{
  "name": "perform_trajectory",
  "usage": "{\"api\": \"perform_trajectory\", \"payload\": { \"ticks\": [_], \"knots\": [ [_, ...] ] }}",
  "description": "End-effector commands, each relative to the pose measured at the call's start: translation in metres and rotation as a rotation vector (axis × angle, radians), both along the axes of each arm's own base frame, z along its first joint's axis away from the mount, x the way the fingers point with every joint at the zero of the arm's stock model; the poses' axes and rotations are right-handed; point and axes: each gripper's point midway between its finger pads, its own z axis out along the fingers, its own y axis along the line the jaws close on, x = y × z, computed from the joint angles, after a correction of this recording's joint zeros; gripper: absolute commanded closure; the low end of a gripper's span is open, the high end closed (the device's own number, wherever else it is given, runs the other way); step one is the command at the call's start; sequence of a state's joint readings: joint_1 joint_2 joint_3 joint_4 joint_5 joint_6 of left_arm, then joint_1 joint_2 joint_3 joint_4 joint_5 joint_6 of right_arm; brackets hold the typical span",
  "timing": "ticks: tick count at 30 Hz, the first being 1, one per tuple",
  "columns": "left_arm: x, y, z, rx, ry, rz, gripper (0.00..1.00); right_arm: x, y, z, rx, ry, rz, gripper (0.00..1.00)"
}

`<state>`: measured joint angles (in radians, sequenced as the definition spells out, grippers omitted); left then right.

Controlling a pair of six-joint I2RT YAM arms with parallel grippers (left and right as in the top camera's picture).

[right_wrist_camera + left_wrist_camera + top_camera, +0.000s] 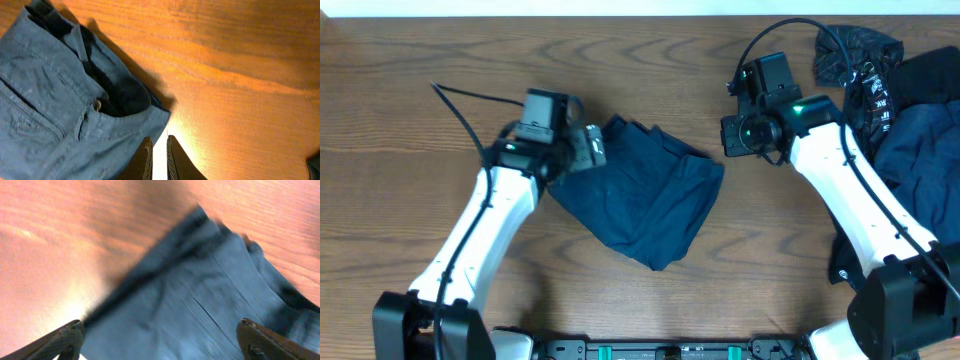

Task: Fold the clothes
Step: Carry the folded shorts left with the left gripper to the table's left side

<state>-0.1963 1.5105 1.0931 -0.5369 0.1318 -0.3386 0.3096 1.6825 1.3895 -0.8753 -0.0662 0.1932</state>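
Note:
A plain navy, trouser-like garment (645, 195) lies crumpled on the wooden table's middle. My left gripper (592, 148) hovers over its upper left edge; in the left wrist view its fingers (162, 340) are spread wide with navy cloth (200, 310) below and nothing between them. My right gripper (732, 135) is just off the garment's right edge. In the right wrist view its fingers (159, 150) are nearly together with only a thin gap and hold nothing, beside the waistband corner with a button (97, 105).
A pile of clothes lies at the table's right edge: a black piece with white print (865, 70) and navy cloth (920, 130) under the right arm. Cables run from both arms. Bare wood (400, 170) lies to the left and front.

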Motion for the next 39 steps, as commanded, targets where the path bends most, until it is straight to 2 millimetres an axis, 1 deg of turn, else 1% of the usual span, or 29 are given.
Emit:
{"api": "perform_trajectory", "payload": {
  "ticks": [1,5,8,11,15,16,19,20,21,22,24,25,26,27,29,30,32,33,34,36,37,39],
  "knots": [
    [0.01,0.003,-0.029,0.04,0.014,-0.211,0.0,-0.003,-0.003,0.002,-0.015,0.01,0.002,0.9],
    [0.009,-0.015,-0.059,0.001,0.04,-0.413,0.01,-0.007,-0.004,0.0,-0.017,0.028,0.003,0.87],
    [0.004,-0.03,-0.074,-0.034,0.051,-0.539,0.02,-0.008,-0.004,0.0,-0.019,0.033,0.003,0.87],
    [0.0,-0.031,-0.092,-0.043,0.098,-0.544,0.02,-0.01,-0.005,-0.001,-0.021,0.04,0.003,0.87],
    [-0.011,-0.031,-0.116,-0.068,0.186,-0.531,0.01,-0.011,-0.005,-0.001,-0.022,0.043,0.003,0.88],
    [-0.013,-0.033,-0.12,-0.08,0.201,-0.534,0.06,-0.011,-0.005,-0.001,-0.022,0.043,0.003,0.88],
    [-0.021,-0.04,-0.128,-0.133,0.238,-0.547,0.32,-0.011,-0.005,-0.001,-0.023,0.046,0.003,0.88],
    [-0.023,-0.042,-0.128,-0.146,0.243,-0.551,0.48,-0.012,-0.005,-0.002,-0.024,0.049,0.003,0.88],
    [-0.024,-0.042,-0.127,-0.151,0.246,-0.552,0.81,-0.013,-0.006,-0.002,-0.025,0.053,0.003,0.88],
    [-0.024,-0.042,-0.126,-0.151,0.243,-0.552,0.94,-0.014,-0.006,-0.002,-0.027,0.057,0.003,0.88],
    [-0.021,-0.041,-0.121,-0.154,0.235,-0.531,0.94,-0.015,-0.006,-0.003,-0.029,0.061,0.003,0.88],
    [-0.016,-0.038,-0.116,-0.151,0.22,-0.51,0.94,-0.015,-0.007,-0.003,-0.029,0.064,0.003,0.88],
    [-0.009,-0.03,-0.113,-0.128,0.212,-0.456,0.94,-0.016,-0.007,-0.003,-0.03,0.065,0.003,0.88],
    [0.001,-0.015,-0.11,-0.091,0.21,-0.356,0.94,-0.016,-0.007,-0.003,-0.03,0.066,0.003,0.88],
    [0.02,0.022,-0.1,-0.023,0.197,-0.132,0.94,-0.016,-0.007,-0.003,-0.031,0.068,0.003,0.88],
    [0.03,0.045,-0.092,0.006,0.179,-0.005,0.94,-0.017,-0.007,-0.003,-0.031,0.07,0.003,0.88],
    [0.042,0.086,-0.075,0.015,0.136,0.201,0.94,-0.018,-0.007,-0.004,-0.033,0.076,0.003,0.88],
    [0.046,0.102,-0.068,0.008,0.115,0.277,0.94,-0.019,-0.008,-0.004,-0.035,0.079,0.003,0.88],
    [0.05,0.123,-0.059,-0.007,0.086,0.367,0.94,-0.02,-0.008,-0.004,-0.036,0.082,0.003,0.89],
    [0.052,0.167,-0.045,-0.048,0.033,0.536,0.94,-0.021,-0.008,-0.005,-0.038,0.088,0.003,0.89],
    [0.05,0.188,-0.041,-0.073,0.018,0.623,0.94,-0.022,-0.009,-0.005,-0.039,0.092,0.003,0.89],
    [0.035,0.233,-0.04,-0.128,0.017,0.82,0.94,-0.023,-0.009,-0.006,-0.041,0.098,0.004,0.89]
  ]
}}
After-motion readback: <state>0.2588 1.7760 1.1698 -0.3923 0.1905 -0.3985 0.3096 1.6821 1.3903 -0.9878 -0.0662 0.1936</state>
